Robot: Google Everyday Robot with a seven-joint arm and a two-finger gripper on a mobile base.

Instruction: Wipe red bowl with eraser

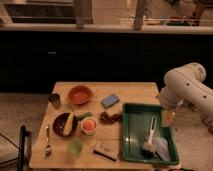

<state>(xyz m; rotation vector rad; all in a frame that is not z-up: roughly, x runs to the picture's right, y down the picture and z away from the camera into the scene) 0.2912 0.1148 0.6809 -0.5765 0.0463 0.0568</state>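
Observation:
The red bowl (80, 94) is a round, shallow orange-red bowl at the table's far left. The eraser (105, 150) is a small block with a pale top and dark sides, lying near the table's front edge. My gripper (168, 118) hangs from the white arm (187, 87) at the right, over the right rim of the green tray, far from both the bowl and the eraser.
A green tray (134, 145) at right holds a dish brush (149, 140). Also on the wooden table (135, 91): a blue sponge (110, 101), a dark bowl with yellow food (65, 124), a white cup (89, 125), a green cup (75, 147), a grey cup (55, 100), a fork (47, 141).

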